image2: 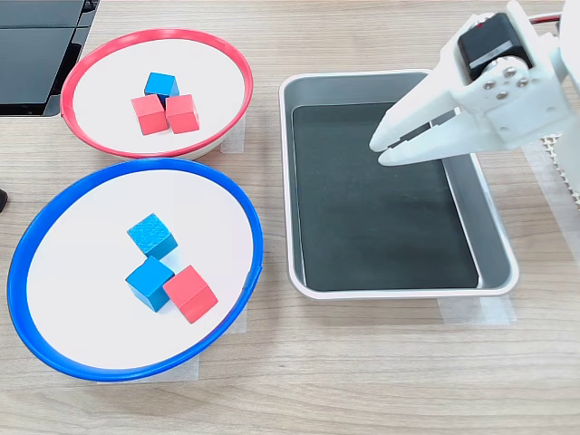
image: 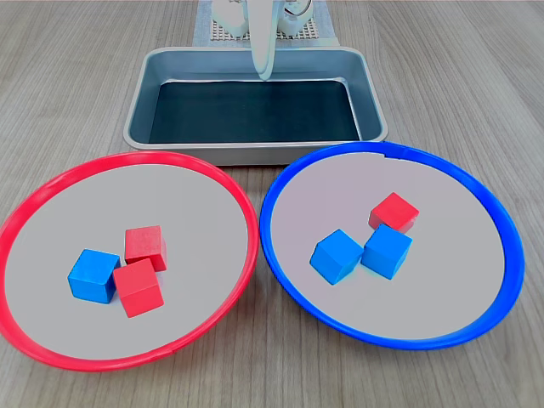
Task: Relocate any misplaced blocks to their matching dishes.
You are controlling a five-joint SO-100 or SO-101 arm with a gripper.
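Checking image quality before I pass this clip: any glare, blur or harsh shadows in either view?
First exterior view: even, soft light, cubes sharp, a faint sheen on the tray's rim; the end effector is cropped at the top. Second exterior view: sharp, soft short shadows beside the cubes, a mild highlight on the blue-rimmed dish.

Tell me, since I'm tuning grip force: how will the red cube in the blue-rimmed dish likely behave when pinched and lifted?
The red cube looks rigid with flat faces, so it should neither squash nor roll. Its matte surface probably resists slipping. It touches a blue cube, which a finger may nudge. The gripper hovers over the grey tray, jaws nearly together.
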